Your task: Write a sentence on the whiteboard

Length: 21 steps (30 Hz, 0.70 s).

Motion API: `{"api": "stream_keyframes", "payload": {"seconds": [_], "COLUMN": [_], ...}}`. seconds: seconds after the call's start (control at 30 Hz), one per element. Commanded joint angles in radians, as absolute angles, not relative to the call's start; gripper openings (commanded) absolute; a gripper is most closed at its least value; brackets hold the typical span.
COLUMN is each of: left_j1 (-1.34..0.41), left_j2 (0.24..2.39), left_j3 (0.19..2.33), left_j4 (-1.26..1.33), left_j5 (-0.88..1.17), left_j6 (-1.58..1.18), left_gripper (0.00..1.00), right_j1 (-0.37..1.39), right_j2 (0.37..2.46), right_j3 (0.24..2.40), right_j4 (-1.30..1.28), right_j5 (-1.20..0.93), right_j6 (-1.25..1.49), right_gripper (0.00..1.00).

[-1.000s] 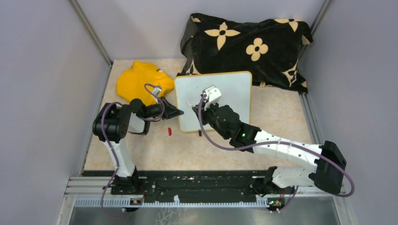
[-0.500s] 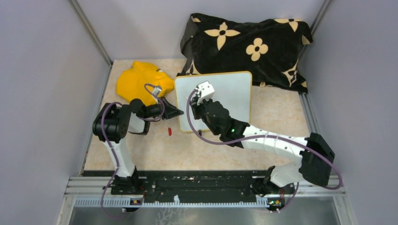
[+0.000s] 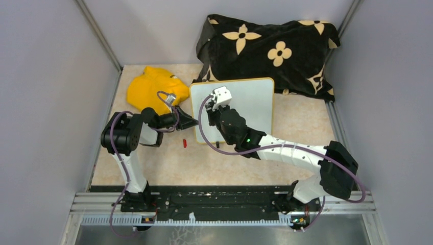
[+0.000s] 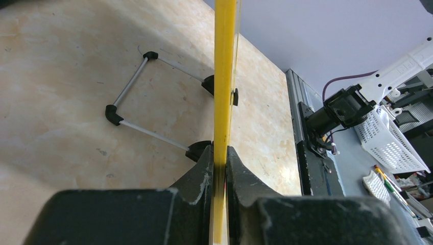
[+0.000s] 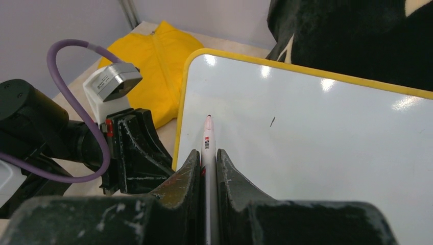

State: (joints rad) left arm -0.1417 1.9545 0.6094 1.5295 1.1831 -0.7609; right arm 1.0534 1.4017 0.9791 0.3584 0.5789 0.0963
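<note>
Progress looks slim from where I stand: the whiteboard (image 3: 250, 102) sits near the middle of the table, just in front of the black flowered cushion (image 3: 265, 46) and beside the yellow cloth (image 3: 150, 89), and its face is all but bare. I can find no red words on it, only one small dark fleck (image 5: 272, 121) in the upper part, so the sentence itself is not yet there. The groundwork seems done, though. The left gripper (image 4: 219, 158) is clenched on the board's yellow left edge, steadying it. The right gripper (image 5: 207, 155) is clamped round a slim white marker (image 5: 207, 138), whose tip points at the board's upper left area, close to the rim. Whether the tip is touching the surface I cannot tell. A little red piece (image 3: 184, 143), perhaps the cap, lies on the table near the board's near-left corner. By my reckoning every stroke of both lines remains to be written.
</note>
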Motion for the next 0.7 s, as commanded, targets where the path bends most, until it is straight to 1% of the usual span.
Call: {"api": "stream_keyframes", "payload": {"seconds": [0.0, 0.67], "left_j1": [-0.146, -0.146], "left_j2": [1.967, 1.965], "left_j3": [0.610, 0.607], "left_j4": [1.578, 1.586], "left_j5": [1.195, 1.191], "left_j6": [-0.753, -0.756], "left_gripper": [0.00, 0.00], "right_j1": [1.037, 0.987], "right_j2": [1.418, 1.463], "right_j3": [1.042, 1.047], "right_j4": [0.433, 0.432], "right_j5": [0.587, 0.560], "right_j6": [0.087, 0.135], "right_gripper": [0.00, 0.00]}}
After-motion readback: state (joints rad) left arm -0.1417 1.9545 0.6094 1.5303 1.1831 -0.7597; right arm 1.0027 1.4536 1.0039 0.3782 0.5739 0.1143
